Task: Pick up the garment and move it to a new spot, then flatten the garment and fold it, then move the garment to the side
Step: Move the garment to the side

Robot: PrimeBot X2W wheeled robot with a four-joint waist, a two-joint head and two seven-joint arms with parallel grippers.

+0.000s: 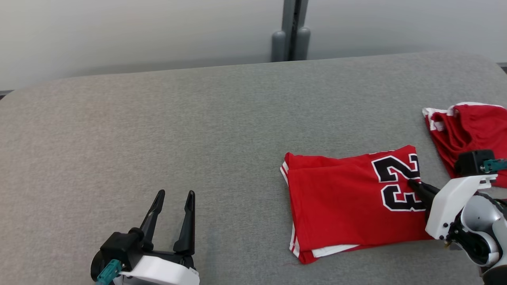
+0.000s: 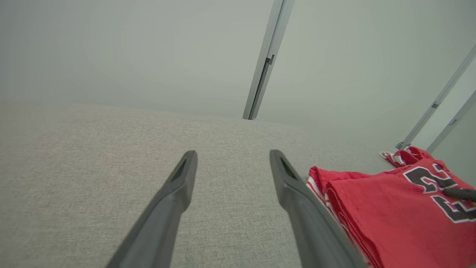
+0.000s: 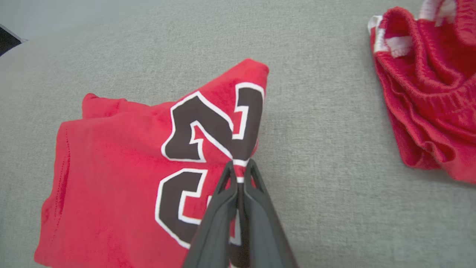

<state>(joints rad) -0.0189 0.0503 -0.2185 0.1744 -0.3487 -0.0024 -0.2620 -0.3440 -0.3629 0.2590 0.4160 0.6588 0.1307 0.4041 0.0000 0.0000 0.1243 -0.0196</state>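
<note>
Covering almost all of the head view, the grey padded table (image 1: 198, 130) is the biggest thing; on it, at about 4 o'clock from the middle of that view, lies the folded garment (image 1: 340, 202), red with white trim, in a neat rectangle with its layers stacked; the black number 23 (image 1: 394, 172) sits on its 3 o'clock end. A second red garment (image 1: 471, 130) lies crumpled at 2 o'clock from the folded one, near but apart from it.

The right gripper (image 3: 238, 165) comes in from 4 o'clock; its fingers are closed together on the 3 o'clock edge of the folded garment, right at the number, and in the right wrist view a bit of cloth seems pinched between the tips. The left gripper (image 1: 176, 194) moves above the table at 7 o'clock, well apart from the cloth; its fingers are spread wide and hold nothing.

I judge that folding is done and that the last step, moving the garment to the side, is in hand. The next move calls for a low, slow pull, because one pinch on one edge may grip only the top layers and open the fold; the path should also stay off the second red garment.
</note>
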